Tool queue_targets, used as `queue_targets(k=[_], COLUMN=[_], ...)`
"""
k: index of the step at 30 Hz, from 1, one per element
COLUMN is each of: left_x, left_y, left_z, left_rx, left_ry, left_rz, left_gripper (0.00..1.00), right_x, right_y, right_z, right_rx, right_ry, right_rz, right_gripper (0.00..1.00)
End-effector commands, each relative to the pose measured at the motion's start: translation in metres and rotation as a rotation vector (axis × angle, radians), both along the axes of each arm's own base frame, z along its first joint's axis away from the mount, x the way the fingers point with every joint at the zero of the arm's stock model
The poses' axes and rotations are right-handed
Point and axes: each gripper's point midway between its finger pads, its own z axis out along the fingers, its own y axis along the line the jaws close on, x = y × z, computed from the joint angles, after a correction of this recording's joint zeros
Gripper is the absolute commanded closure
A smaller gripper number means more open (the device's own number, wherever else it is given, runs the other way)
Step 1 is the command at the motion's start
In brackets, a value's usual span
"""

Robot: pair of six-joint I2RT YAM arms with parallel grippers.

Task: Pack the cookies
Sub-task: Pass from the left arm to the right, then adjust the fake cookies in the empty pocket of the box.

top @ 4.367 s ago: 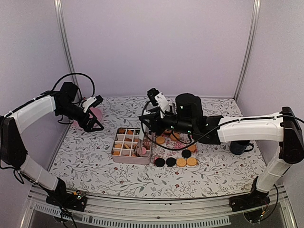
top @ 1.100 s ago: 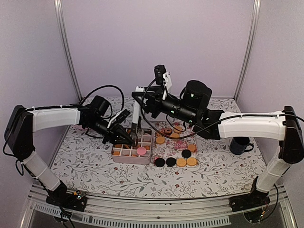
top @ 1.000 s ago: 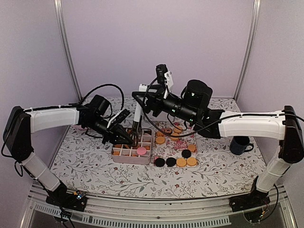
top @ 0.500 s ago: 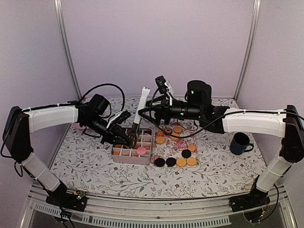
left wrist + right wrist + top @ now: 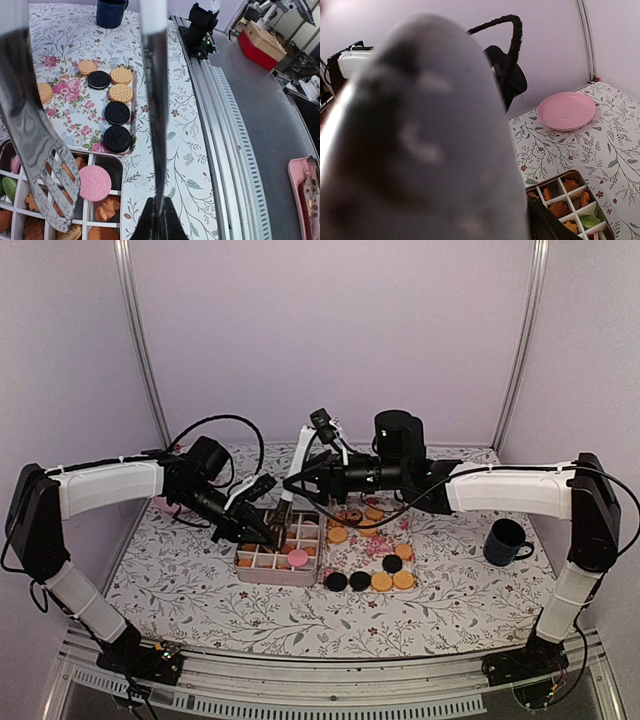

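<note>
Round cookies (image 5: 370, 562), golden, black and pink, lie on a floral tray (image 5: 414, 562); the left wrist view shows them too (image 5: 117, 113). A compartment box (image 5: 241, 562) holds more, with a pink cookie (image 5: 95, 183) on top. Metal tongs (image 5: 297, 465) with a white handle stand over the box. My left gripper (image 5: 268, 535) is shut on the thin arm of the tongs (image 5: 155, 100), while the slotted blade (image 5: 45, 165) hangs over the box (image 5: 90, 156). My right gripper (image 5: 297, 480) is closing round the tongs' handle, which blurs out most of the right wrist view (image 5: 430, 140).
A dark blue mug (image 5: 503, 540) stands at the right of the table. A pink plate (image 5: 566, 111) sits at the back left, behind my left arm. Metal frame posts rise at both back corners. A red box (image 5: 260, 45) lies off the table.
My right arm has stayed at about the same height and its wrist has swung round at the tongs' handle, now more upright. My left gripper has shut on the tongs over the box.
</note>
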Motion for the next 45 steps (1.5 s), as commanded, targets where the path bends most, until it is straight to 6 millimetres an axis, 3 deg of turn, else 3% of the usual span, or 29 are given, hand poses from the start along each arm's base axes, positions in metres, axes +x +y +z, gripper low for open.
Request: queue_targets(k=[1,6,11,15,17,26,30,37,45], left_x=[0.003,0.006,0.028,0.047,0.054,0.066,0.07,0.073,0.077], left_y=[0.0,0.002,0.012,0.035,0.048,0.086,0.097,0.112,0.125], left_z=[0.016,0.008,-0.004,-0.004,-0.002,-0.006,-0.011,-0.016,-0.015], left_rx=[-0.025,0.006,0.09,0.103,0.101,0.118,0.139,0.166,0.164], left_ry=[-0.078,-0.088,-0.115,-0.104,-0.09,-0.095,-0.088,-0.085,-0.087], left_rz=[-0.007,0.014,0.131,0.22,0.253,0.357,0.394,0.438,0.471], left_gripper=[1.0,0.98,0.4,0.17,0.14,0.14,0.14,0.14,0.15], right_x=[0.002,0.003,0.005,0.005,0.002,-0.004,-0.004,-0.015,-0.023], right_y=[0.003,0.001,-0.006,-0.009,-0.009,0.008,0.02,0.04,0.059], right_z=[0.007,0.009,-0.005,-0.011,-0.023,-0.024,-0.011,-0.014,-0.031], right_rx=[0.019,0.018,-0.022,-0.044,-0.071,-0.102,-0.078,-0.128,-0.225], right_ry=[0.0,-0.031,-0.079,-0.111,-0.115,-0.229,-0.287,-0.41,-0.524], right_rz=[0.008,-0.018,-0.093,-0.143,-0.16,-0.263,-0.331,-0.424,-0.499], right_gripper=[0.44,0.52,0.53,0.53,0.53,0.52,0.53,0.55,0.57])
